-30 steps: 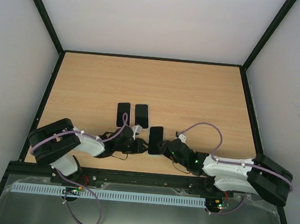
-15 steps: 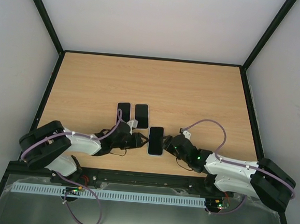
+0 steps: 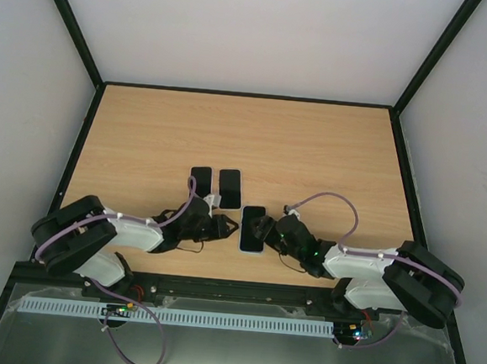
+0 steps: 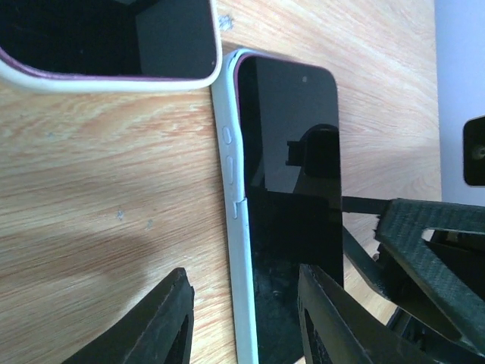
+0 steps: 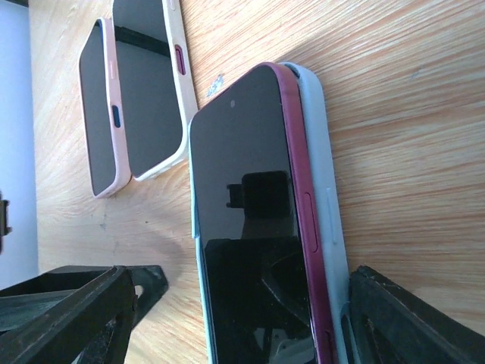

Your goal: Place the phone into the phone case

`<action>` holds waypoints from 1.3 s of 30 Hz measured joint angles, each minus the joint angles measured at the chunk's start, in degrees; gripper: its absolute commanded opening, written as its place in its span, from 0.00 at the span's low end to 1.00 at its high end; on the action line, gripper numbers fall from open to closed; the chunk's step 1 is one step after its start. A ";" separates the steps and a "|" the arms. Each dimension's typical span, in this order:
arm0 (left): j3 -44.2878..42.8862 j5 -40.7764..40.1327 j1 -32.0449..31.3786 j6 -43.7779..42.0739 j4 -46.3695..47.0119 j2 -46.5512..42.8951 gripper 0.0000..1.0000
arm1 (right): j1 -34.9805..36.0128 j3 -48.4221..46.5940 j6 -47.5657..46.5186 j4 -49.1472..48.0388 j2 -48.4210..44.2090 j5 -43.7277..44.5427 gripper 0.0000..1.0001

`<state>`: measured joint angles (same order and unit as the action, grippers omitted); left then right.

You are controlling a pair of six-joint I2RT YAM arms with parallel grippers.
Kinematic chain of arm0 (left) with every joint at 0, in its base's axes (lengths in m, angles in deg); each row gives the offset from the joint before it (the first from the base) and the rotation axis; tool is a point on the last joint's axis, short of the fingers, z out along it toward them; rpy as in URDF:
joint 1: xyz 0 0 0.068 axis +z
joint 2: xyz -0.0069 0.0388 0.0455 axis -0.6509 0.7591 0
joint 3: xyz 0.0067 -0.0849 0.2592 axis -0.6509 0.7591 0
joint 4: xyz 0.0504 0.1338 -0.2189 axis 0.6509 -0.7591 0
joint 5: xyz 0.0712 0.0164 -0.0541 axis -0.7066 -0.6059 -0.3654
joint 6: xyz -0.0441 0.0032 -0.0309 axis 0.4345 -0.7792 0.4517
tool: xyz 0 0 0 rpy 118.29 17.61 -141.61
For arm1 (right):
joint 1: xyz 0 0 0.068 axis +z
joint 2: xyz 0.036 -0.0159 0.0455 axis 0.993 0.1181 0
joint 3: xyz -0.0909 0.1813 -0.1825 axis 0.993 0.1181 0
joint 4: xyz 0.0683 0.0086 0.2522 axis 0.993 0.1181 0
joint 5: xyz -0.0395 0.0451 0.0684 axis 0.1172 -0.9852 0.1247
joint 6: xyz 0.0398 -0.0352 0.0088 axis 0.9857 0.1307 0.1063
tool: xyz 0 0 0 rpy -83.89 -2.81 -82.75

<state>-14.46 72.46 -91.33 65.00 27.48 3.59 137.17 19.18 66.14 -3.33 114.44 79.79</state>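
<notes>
The phone (image 5: pixel 242 227) lies in its case (image 5: pixel 327 199) on the bench (image 3: pixel 314 145), between both arms, its red side showing above the case. The left fingers (image 4: pixel 163 326) are open, straddling the case's edge. The right fingers (image 5: pixel 409 322) are spread wide around the phone, gripping nothing.

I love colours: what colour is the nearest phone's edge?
Dark red, on black-screened phone; right wrist view.

Light wood table (image 3: pixel 314 145). Mid-frame, a pink-cased phone (image 3: pixel 199 185) and a white-cased phone (image 3: pixel 229 188) lie flat, side by side. Just lower right, a pale phone case (image 3: pixel 251 248) lies flat, holding a maroon phone (image 3: pixel 254 225) whose side shows above the rim.
</notes>
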 measured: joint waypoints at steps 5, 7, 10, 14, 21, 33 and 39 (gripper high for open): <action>0.00 1.51 -0.20 0.02 1.90 3.52 0.38 | -0.02 0.94 0.90 -2.38 -0.55 -1.14 0.76; -0.13 2.29 -0.46 0.02 3.43 5.09 0.37 | -0.13 1.46 1.40 -3.52 -1.03 -1.40 0.75; -0.74 3.37 -1.09 0.02 4.92 6.73 0.35 | -0.35 2.36 2.56 -5.25 -1.57 -1.79 0.75; -1.42 4.13 -2.56 0.00 5.77 8.02 0.31 | -0.37 3.26 4.46 -7.74 -2.19 -2.82 0.75; -1.57 3.80 -2.97 0.07 6.27 8.66 0.29 | -0.83 3.91 6.03 -10.91 -5.60 -3.52 0.75; -1.81 3.30 -3.28 -0.02 5.86 8.46 0.34 | -1.31 6.03 7.26 -13.90 -5.07 -4.15 0.50; -2.03 3.02 -3.39 -0.20 5.11 8.17 0.34 | -1.38 6.47 6.84 -14.05 -4.94 -4.22 0.50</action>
<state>-16.49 75.47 -94.72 64.81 32.60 11.76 135.79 25.65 72.98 -17.38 109.50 75.58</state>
